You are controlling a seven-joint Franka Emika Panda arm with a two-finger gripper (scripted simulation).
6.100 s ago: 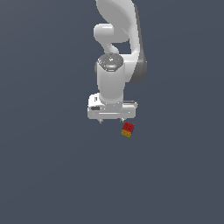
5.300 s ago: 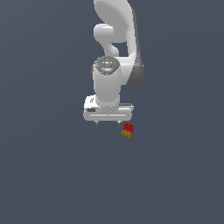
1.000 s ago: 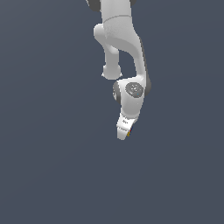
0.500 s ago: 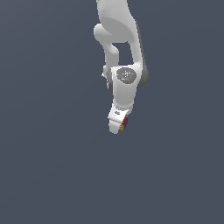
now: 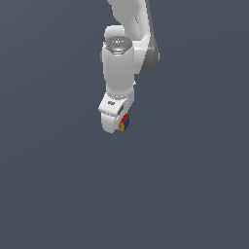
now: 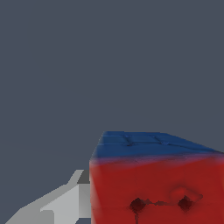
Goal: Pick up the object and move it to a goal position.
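While the white arm (image 5: 127, 58) hangs near vertical, wrist turned edge-on, gripper (image 5: 116, 125) pointing down, clamped on the cube (image 5: 124, 122), red face toward wrist view.

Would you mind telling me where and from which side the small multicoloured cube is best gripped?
Grip the cube across two opposite flat faces, near its middle, coming from the arm's side. Its faces are flat and parallel, and it is far smaller than the gripper, which seems already closed on it this way; the wrist view shows one finger flush against a side face.

A red-and-blue cube (image 6: 153, 179) looms close, touching a grey end effector finger (image 6: 65, 203).
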